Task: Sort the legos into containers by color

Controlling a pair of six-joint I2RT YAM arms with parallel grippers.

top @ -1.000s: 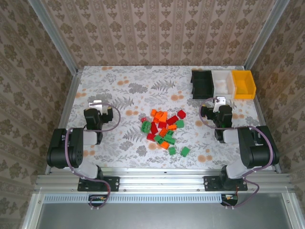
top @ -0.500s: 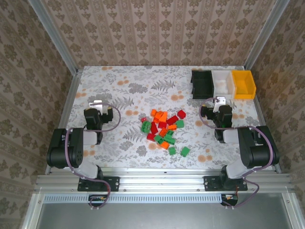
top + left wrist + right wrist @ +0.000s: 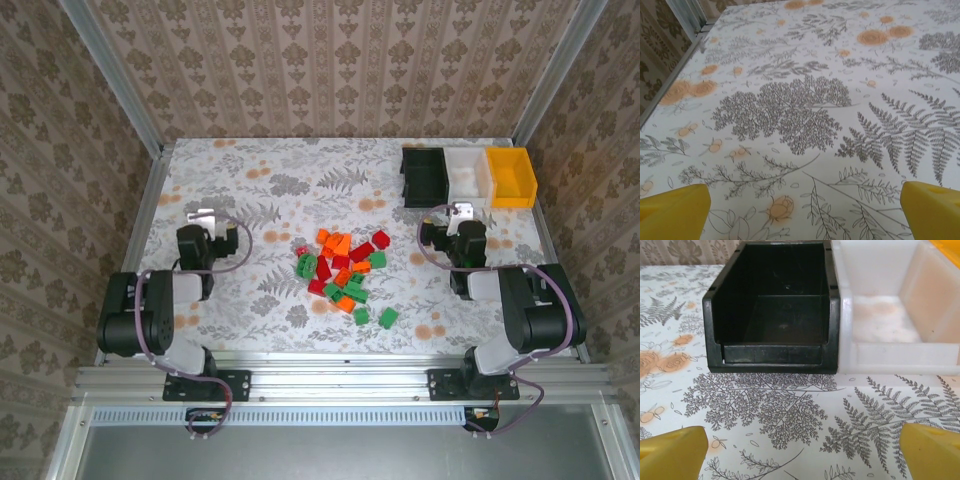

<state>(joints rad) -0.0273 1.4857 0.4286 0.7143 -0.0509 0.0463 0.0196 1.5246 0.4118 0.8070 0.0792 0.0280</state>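
Note:
The legos (image 3: 342, 272) lie in a loose pile of orange, red and green bricks at mid-table, with two green bricks (image 3: 388, 318) a little apart at the front. The containers stand in a row at the back right: black (image 3: 410, 178), white (image 3: 470, 192), yellow (image 3: 512, 195). My left gripper (image 3: 203, 215) hovers well left of the pile, open over bare patterned table (image 3: 805, 212). My right gripper (image 3: 461, 209) is open just in front of the black bin (image 3: 772, 354) and the white bin (image 3: 890, 352), both empty as far as they show. Nothing is between either pair of fingers.
Metal rails (image 3: 150, 200) border the table on both sides and along the front. A corner of the yellow bin (image 3: 946, 244) shows at the top right of the right wrist view. Open tablecloth lies between the pile and each gripper.
The left arm has shifted very slightly to the left. The right arm, the bricks and the bins have not moved.

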